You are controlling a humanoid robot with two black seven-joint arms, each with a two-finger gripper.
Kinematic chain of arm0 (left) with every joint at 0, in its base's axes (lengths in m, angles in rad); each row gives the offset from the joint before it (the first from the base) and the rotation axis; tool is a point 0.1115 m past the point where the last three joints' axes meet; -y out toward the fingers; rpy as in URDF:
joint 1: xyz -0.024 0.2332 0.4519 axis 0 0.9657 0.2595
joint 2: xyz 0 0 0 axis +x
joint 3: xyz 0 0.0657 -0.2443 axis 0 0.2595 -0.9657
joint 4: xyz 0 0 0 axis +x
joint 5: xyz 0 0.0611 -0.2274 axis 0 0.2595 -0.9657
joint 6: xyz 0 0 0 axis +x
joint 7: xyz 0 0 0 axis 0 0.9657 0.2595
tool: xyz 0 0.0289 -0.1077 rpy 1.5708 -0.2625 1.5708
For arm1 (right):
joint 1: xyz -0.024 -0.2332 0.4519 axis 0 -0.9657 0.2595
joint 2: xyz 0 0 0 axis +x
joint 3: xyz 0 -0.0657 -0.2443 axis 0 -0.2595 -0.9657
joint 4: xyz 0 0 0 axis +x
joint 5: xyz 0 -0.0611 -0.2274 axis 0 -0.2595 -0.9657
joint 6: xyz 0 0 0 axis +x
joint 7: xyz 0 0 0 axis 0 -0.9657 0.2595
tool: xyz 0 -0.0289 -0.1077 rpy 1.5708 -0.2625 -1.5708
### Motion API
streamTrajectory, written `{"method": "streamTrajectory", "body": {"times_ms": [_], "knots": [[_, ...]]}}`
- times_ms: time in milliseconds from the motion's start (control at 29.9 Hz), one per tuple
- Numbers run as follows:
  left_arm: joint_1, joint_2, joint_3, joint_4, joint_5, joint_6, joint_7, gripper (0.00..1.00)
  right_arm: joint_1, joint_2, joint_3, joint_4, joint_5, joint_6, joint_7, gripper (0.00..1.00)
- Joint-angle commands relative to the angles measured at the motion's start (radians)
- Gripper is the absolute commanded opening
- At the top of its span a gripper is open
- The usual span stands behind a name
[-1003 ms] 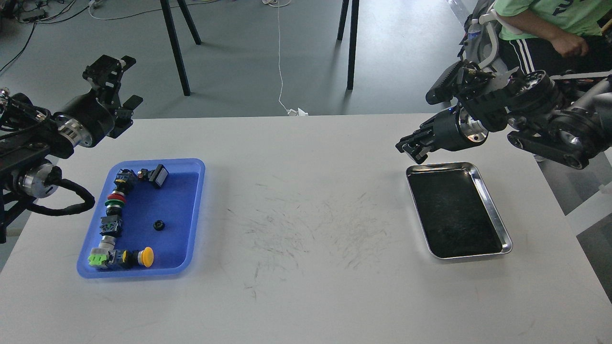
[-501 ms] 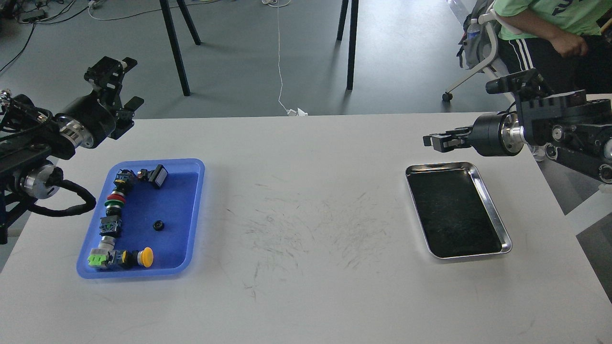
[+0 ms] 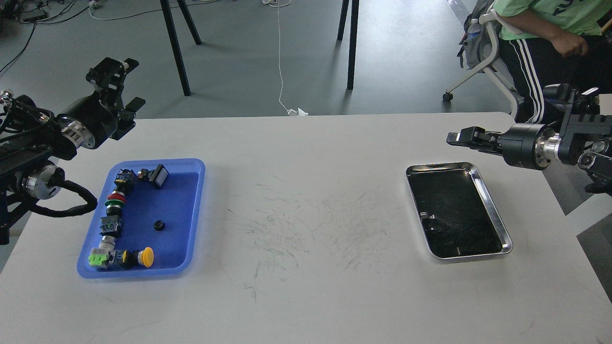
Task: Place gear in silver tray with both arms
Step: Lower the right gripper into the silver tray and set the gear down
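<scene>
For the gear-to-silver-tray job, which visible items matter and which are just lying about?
Belongs to the job:
gear, small and black, in the blue tray
silver tray, no part in it
left gripper and right gripper, both raised, holding nothing

Just lying about:
yellow-capped push button
red and green button stack
other switch parts along the blue tray's left side

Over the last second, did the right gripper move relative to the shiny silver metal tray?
Yes. The right gripper pulled back to the right: it was over the silver tray's far-left corner, and now sits over its far-right corner.
</scene>
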Motion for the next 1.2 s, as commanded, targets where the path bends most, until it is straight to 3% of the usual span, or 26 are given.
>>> {"method": "streamTrajectory", "body": {"times_ms": [0,1003,1170], "knots": [[-0.001,-0.002,0.000,0.000,0.000,0.000,0.000,0.98,-0.074,0.005,0.081,0.003,0.009,0.001,0.000,0.05],[0.011,-0.003,0.001,0.006,0.000,0.000,0.000,0.98,-0.277,0.034,0.153,-0.037,0.012,0.002,0.000,0.09],[0.012,-0.012,0.001,0.006,0.000,0.000,0.000,0.98,-0.277,0.037,0.153,-0.054,0.013,0.004,0.000,0.16]]}}
